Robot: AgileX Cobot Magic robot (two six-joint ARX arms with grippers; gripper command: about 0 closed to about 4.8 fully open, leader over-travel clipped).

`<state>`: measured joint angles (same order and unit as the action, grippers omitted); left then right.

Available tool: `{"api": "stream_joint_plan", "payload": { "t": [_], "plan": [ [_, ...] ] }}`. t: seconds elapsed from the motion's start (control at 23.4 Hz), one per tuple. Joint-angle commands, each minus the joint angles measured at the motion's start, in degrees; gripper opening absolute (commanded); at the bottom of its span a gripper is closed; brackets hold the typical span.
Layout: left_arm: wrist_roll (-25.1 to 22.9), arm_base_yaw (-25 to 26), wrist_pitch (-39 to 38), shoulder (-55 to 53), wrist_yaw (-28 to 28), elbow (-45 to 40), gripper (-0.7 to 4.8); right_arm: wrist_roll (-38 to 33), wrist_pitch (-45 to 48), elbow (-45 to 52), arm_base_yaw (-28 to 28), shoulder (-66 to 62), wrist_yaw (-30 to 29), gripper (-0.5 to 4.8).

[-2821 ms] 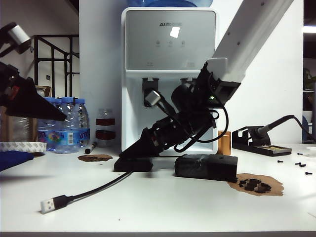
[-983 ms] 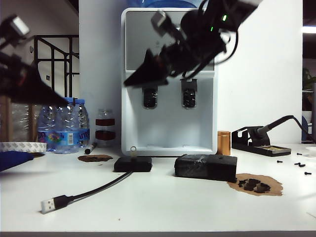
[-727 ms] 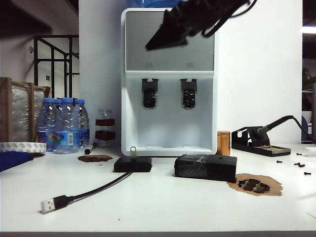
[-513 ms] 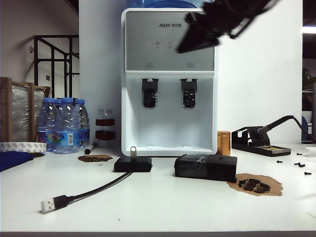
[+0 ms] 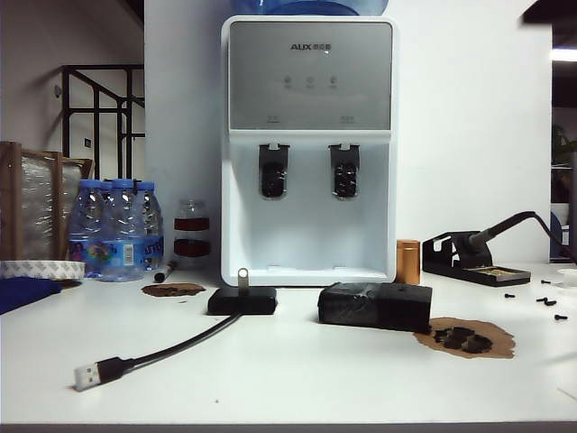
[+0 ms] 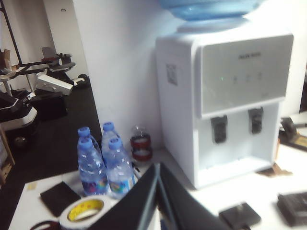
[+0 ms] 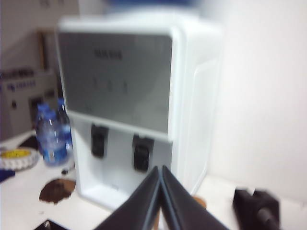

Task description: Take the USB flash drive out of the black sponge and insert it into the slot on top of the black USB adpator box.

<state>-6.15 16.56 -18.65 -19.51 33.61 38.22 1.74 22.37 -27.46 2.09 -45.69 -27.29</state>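
Silver USB flash drive [image 5: 242,276] stands upright in the top of the black USB adpator box [image 5: 242,300] on the exterior view's table [image 5: 297,370], just left of the black sponge [image 5: 374,306]. Left wrist view: the left gripper [image 6: 157,168] is raised, jaws closed and empty, off to the left of the adaptor box [image 6: 240,215]. Right wrist view: the right gripper [image 7: 160,170] is closed on nothing before the water dispenser [image 7: 129,105].

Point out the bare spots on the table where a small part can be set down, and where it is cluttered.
Free: the front strip ahead of the black sponge, right of the black cable; also the front left corner. Crowded: the back left with water bottles and tape roll; the right with soldering stand and screws.
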Motion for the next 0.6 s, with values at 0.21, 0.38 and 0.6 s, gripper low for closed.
{"api": "stream_joint_plan", "payload": {
  "t": [0.21, 0.38, 0.6],
  "plan": [
    [-5.4, 0.0, -15.4, 13.8, -0.1, 0.0, -0.04, -2.5, -5.7, 14.9, 2.6, 21.5, 1.8, -0.04],
    [-9.0, -0.2, -21.7, 19.4, -1.6, -0.1, -0.04, -3.2, -9.9, 21.4, 2.7, 28.4, 10.7, -0.04],
    [-9.7, -0.3, -17.7, 19.4, -7.5, -7.2, -0.04, -6.4, -9.4, 26.0, 2.7, 36.1, 13.7, -0.04]
  ]
}}
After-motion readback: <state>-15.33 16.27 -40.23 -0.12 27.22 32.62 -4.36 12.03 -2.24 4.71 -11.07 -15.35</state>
